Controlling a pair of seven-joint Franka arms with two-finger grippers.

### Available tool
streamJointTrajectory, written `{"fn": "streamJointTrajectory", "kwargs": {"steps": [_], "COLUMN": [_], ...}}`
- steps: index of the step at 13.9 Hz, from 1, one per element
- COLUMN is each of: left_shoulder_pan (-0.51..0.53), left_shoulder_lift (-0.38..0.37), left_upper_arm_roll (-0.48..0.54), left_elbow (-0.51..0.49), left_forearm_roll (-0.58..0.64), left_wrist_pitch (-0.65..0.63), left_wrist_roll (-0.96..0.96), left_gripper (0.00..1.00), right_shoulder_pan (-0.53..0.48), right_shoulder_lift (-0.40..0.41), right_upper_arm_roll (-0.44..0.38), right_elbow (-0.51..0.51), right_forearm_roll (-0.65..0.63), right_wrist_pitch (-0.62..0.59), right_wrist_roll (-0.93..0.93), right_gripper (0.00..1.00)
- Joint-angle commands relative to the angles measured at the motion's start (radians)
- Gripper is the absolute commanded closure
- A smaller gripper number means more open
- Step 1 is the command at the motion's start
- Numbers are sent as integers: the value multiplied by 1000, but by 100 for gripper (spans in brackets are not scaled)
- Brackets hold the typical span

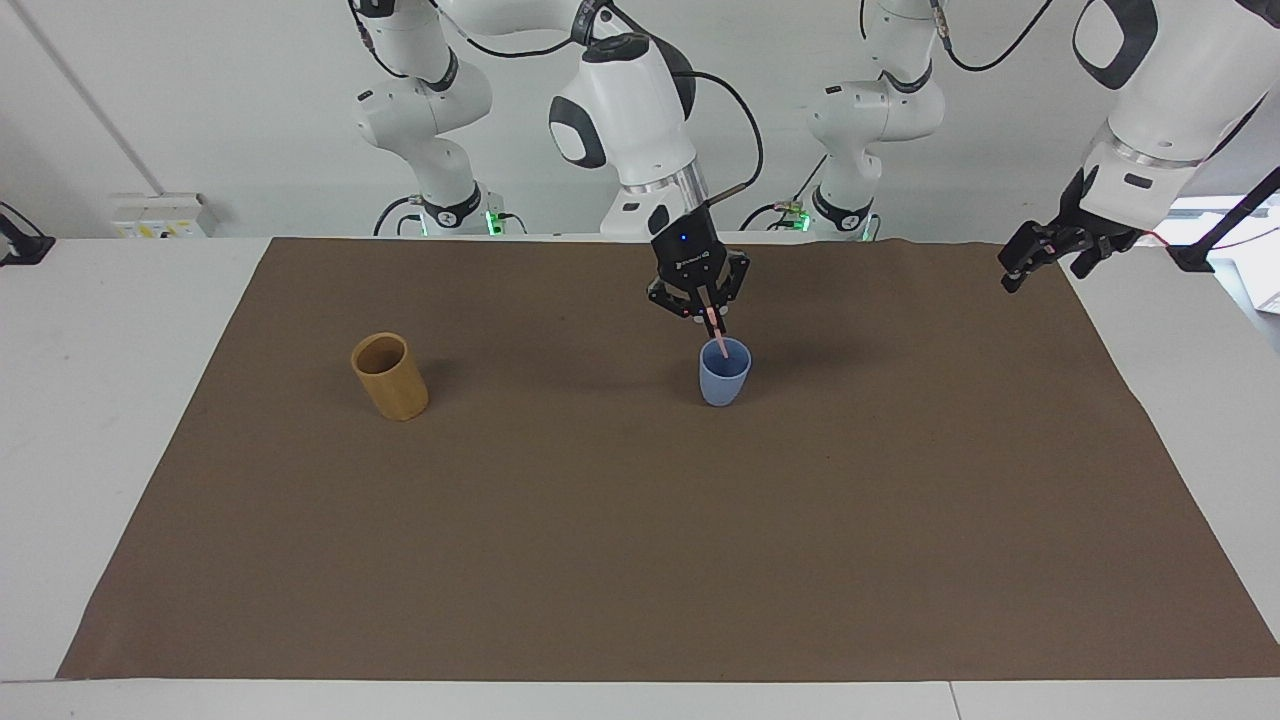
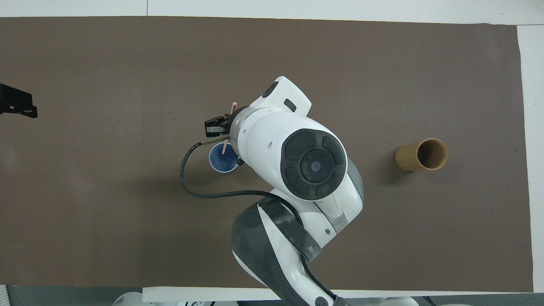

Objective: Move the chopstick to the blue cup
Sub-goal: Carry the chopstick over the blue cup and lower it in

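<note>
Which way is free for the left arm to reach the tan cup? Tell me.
Round the front of the mat, as the facing camera sees it: the right arm's end effector holds the chopstick over the blue cup, between the left end effector and tan cup.

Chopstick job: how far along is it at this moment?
Nearly done: the right gripper has the chopstick and is over the blue cup. In hand: its lower tip sits in the cup's mouth. Left: release. The left gripper waits open at the mat's edge.

A thin pale pink chopstick (image 1: 714,330) tilts steeply, its lower tip dipping inside the mouth of a small light-blue cup (image 1: 724,375) standing upright mid-table on brown cloth.
</note>
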Motion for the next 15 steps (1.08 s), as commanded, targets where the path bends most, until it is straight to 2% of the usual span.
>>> {"fn": "streamJointTrajectory", "kwargs": {"steps": [1, 3, 4, 5, 6, 8, 10, 11, 13, 15], "left_shoulder_pan": [-5, -5, -5, -5, -4, -5, -5, -5, -5, -4], "left_shoulder_lift": [-8, -8, -8, -8, -8, -8, -8, -8, -8, -8], "left_upper_arm_roll": [2, 2, 2, 2, 2, 2, 2, 2, 2, 2], "left_elbow": [-2, -2, -2, -2, -2, -2, -2, -2, -2, -2], "left_forearm_roll": [14, 14, 14, 14, 14, 14, 14, 14, 14, 14], "left_wrist_pitch": [-16, -16, -16, -16, -16, -16, -16, -16, -16, -16], "left_wrist_roll": [-2, -2, -2, -2, -2, -2, -2, -2, -2, -2], "left_gripper": [0, 0, 0, 0, 0, 0, 0, 0, 0, 0], "right_shoulder_pan": [8, 9, 9, 6, 2, -18, -101, -150, -291, -434], "right_shoulder_lift": [-34, -36, -37, -36, -34, -28, -34, -42, -92, -140], "right_upper_arm_roll": [0, 0, 0, -2, -2, -11, -13, -14, -16, -16], "right_elbow": [-64, -71, -70, -65, -56, 17, 141, 192, 223, 234], "right_forearm_roll": [-19, -19, -19, -19, -19, -21, -50, -52, -35, -27], "right_wrist_pitch": [18, 17, 15, 17, 15, -23, -238, -349, -534, -709], "right_wrist_roll": [18, 18, 17, 16, 16, 4, -35, -118, -305, -388], "right_gripper": [89, 84, 62, 28, 1, 0, 0, 0, 0, 0]}}
